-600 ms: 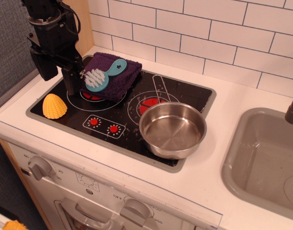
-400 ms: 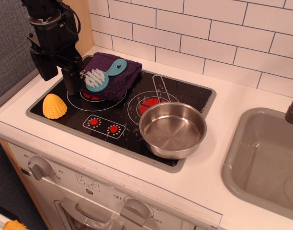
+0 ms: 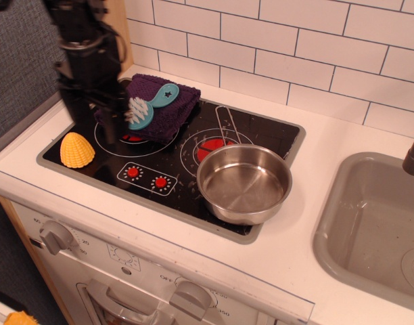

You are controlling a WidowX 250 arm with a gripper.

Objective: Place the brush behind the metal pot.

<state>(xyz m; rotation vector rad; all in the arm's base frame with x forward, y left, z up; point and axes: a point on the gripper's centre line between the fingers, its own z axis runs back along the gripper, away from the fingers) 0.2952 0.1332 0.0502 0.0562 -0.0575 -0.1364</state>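
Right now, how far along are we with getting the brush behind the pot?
Nothing is done yet. The brush lies on the purple cloth, far left of the pot. The gripper is next to its bristles; the blur hides how the jaws stand. Grasping, carrying and placing behind the pot remain.

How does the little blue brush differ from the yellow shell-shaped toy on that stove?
The brush is teal-blue with white bristles and a short handle bearing a star; the yellow shell toy is one ribbed dome with no handle. The brush lies on the purple cloth at the back of the stove; the shell sits directly on the black cooktop near the front left. Both are small plastic-looking pieces, far smaller than the metal pot.
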